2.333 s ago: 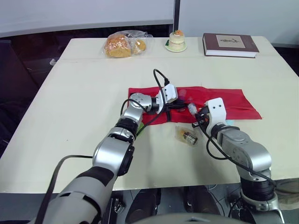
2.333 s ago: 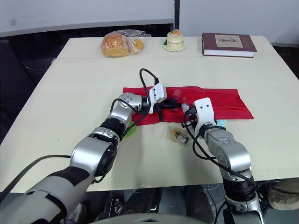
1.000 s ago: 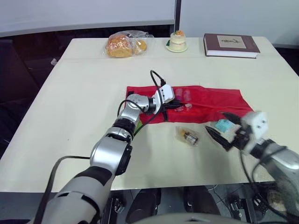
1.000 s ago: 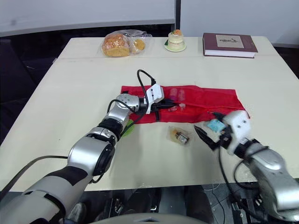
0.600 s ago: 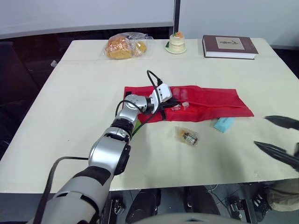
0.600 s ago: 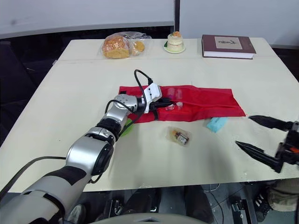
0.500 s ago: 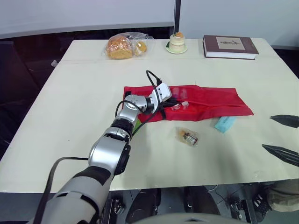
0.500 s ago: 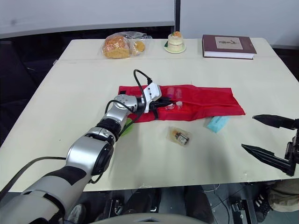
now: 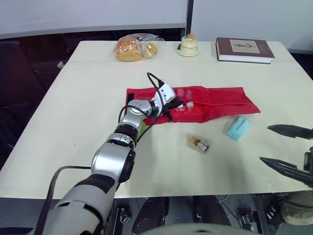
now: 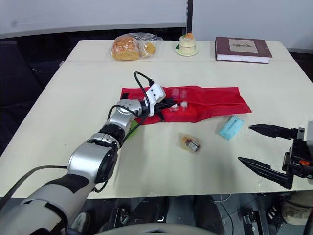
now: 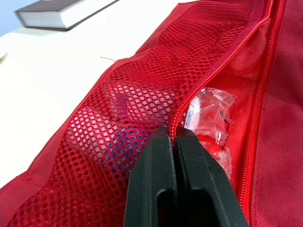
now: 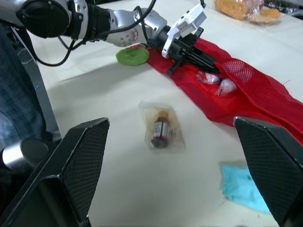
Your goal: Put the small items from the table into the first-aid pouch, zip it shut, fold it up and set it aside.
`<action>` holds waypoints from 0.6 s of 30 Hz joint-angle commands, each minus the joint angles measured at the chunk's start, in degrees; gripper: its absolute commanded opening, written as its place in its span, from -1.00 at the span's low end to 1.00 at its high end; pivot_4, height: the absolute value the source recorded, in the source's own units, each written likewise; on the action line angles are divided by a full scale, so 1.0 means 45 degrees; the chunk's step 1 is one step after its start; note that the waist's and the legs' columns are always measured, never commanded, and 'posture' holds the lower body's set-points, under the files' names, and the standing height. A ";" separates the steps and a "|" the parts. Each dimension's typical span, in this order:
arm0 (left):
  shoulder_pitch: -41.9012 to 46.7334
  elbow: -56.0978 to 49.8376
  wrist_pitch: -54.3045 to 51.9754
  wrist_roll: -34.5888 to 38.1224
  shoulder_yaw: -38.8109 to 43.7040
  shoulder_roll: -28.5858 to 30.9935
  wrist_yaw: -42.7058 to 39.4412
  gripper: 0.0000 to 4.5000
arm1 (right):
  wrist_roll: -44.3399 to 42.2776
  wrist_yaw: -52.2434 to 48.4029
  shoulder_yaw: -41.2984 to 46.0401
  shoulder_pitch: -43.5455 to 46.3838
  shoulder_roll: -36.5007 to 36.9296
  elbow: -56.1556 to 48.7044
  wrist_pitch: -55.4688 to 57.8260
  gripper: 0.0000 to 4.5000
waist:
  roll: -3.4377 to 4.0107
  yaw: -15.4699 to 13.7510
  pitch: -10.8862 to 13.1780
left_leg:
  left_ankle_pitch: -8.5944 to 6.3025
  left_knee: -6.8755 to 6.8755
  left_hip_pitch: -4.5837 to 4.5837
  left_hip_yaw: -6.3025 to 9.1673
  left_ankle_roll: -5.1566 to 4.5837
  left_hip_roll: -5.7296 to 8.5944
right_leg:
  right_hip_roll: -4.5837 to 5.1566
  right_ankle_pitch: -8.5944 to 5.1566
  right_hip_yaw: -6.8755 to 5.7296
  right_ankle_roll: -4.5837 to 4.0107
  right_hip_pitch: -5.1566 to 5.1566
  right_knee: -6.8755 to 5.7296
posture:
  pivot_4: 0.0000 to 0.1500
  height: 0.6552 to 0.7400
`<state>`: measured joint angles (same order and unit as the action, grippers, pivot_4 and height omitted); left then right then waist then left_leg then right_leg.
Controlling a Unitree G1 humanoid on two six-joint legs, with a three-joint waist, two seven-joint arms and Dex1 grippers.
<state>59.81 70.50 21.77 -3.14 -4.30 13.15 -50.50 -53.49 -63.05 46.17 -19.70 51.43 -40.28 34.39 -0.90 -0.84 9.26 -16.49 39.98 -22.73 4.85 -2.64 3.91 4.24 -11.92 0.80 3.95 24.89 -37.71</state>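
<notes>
Our right gripper (image 12: 170, 123) holds its fingers spread wide, gripping nothing. Past them a clear packet (image 12: 173, 140) with a small bottle (image 12: 160, 128) lies on the table (image 12: 94, 106). Beyond it our left gripper (image 12: 207, 61) pinches the red pouch (image 12: 258, 97) at its mesh edge, and a teal packet (image 12: 239, 183) lies near.

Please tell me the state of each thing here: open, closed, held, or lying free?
first-aid pouch: unfolded flat, mesh pocket unzipped.
left gripper: shut on the pocket's zip edge.
right gripper: open, empty.
blue packet: lying loose, outside the pouch.
bagged bottle: lying loose, outside the pouch.
book: closed.
</notes>
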 commanded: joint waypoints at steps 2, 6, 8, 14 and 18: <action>0.0343 -0.0012 -0.0002 0.0085 0.0342 0.0289 0.0353 -1.00 | 0.0130 0.0050 -0.0122 0.0111 -0.0052 -0.0161 -0.0467 0.99 | -0.0001 0.0000 0.0000 | 0.0000 0.0000 0.0000 -0.0001 -0.0001 0.0000 | 0.0000 0.0000 -0.0001 0.0000 0.0000 0.0000 | 1.00 0.74; 0.0317 -0.0023 0.0013 0.0072 0.0399 0.0419 0.0448 -1.00 | 0.0501 0.0233 -0.0740 0.0284 -0.0084 -0.0124 -0.0722 0.99 | -0.0002 0.0004 0.0001 | -0.0002 0.0000 0.0000 0.0000 -0.0003 0.0000 | -0.0002 0.0000 -0.0001 0.0000 0.0000 0.0000 | 1.00 0.74; 0.0306 -0.0028 0.0014 0.0053 0.0411 0.0445 0.0472 -1.00 | 0.0940 0.0668 -0.1274 0.0462 -0.0074 -0.0096 -0.0789 0.99 | -0.0002 0.0003 0.0001 | 0.0002 0.0000 0.0000 -0.0001 0.0003 0.0000 | -0.0002 0.0000 0.0000 0.0000 0.0001 0.0000 | 1.00 0.74; 0.0313 -0.0037 0.0031 -0.0023 0.0429 0.0421 0.0534 -1.00 | 0.2504 0.2138 -0.4193 0.1426 -0.0428 -0.0365 -0.1097 0.99 | -0.0011 0.0009 0.0002 | 0.0009 0.0001 -0.0001 0.0001 0.0015 0.0001 | -0.0002 0.0000 -0.0002 0.0000 0.0001 0.0001 | 1.00 0.74; 0.0345 -0.0046 -0.0007 -0.0074 0.0435 0.0387 0.0793 -1.00 | 0.3651 0.2971 -0.5889 0.1993 -0.1006 -0.0201 -0.1397 0.99 | -0.0011 0.0002 0.0003 | 0.0015 0.0002 -0.0006 0.0002 0.0028 0.0002 | -0.0003 0.0000 -0.0004 -0.0001 0.0008 -0.0002 | 1.00 0.74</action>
<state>59.91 70.82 21.62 -3.31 -2.86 14.53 -47.88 -38.79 -51.27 20.93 -11.52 47.68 -40.35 30.08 -0.95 -0.83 9.27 -16.41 40.00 -22.77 4.86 -2.51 3.93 4.24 -11.92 0.78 3.94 24.92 -37.71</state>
